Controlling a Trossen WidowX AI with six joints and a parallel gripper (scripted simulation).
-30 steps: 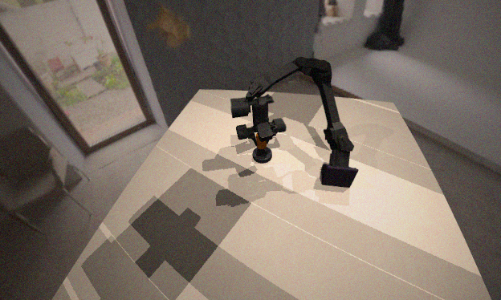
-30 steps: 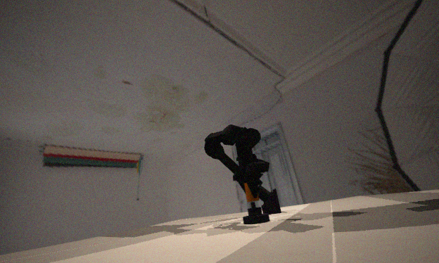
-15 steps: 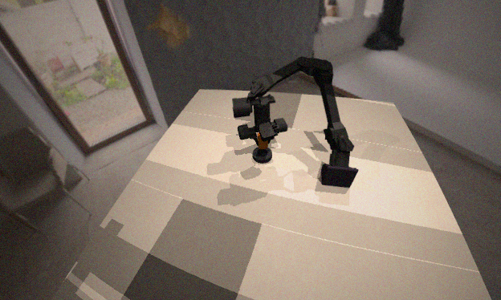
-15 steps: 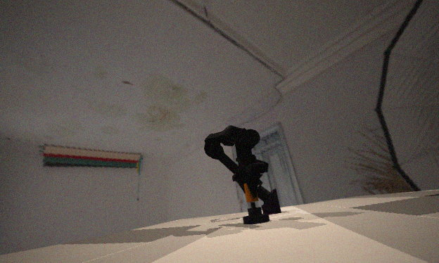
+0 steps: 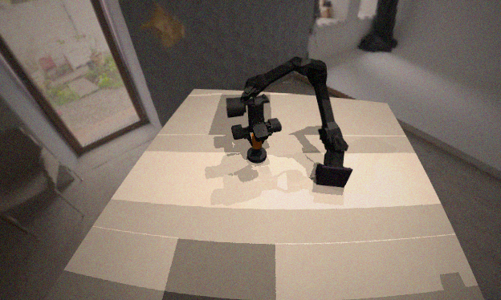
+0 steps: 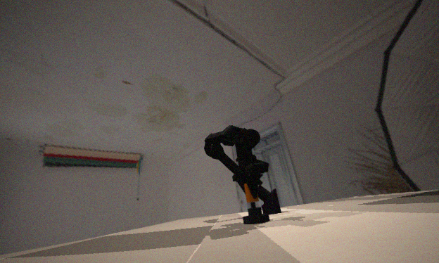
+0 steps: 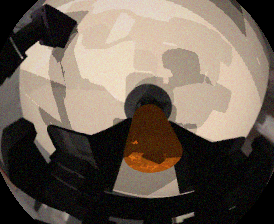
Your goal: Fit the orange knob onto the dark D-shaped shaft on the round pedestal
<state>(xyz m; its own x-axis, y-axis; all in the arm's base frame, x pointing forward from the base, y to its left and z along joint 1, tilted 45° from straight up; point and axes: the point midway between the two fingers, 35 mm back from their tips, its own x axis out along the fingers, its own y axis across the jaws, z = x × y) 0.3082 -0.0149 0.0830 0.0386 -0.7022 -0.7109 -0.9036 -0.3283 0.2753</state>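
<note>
"Orange knob (image 5: 257,142) (image 6: 250,193) (image 7: 153,137), where is it?"

"Over the round pedestal (image 5: 257,156) (image 6: 256,219) (image 7: 133,102), at the top of the dark shaft (image 6: 252,205). A stretch of shaft shows beneath it, so it isn't down on the pedestal."

"And the pincer (image 5: 256,139) (image 6: 251,194) (image 7: 149,123)?"

"Pinching the knob between its two fingers, pointing down at the bench (image 5: 361,224) (image 6: 232,250) (image 7: 103,60)."

"Can you see the knob's flat side?"

"No, I can't tell how it's lined up."
</note>
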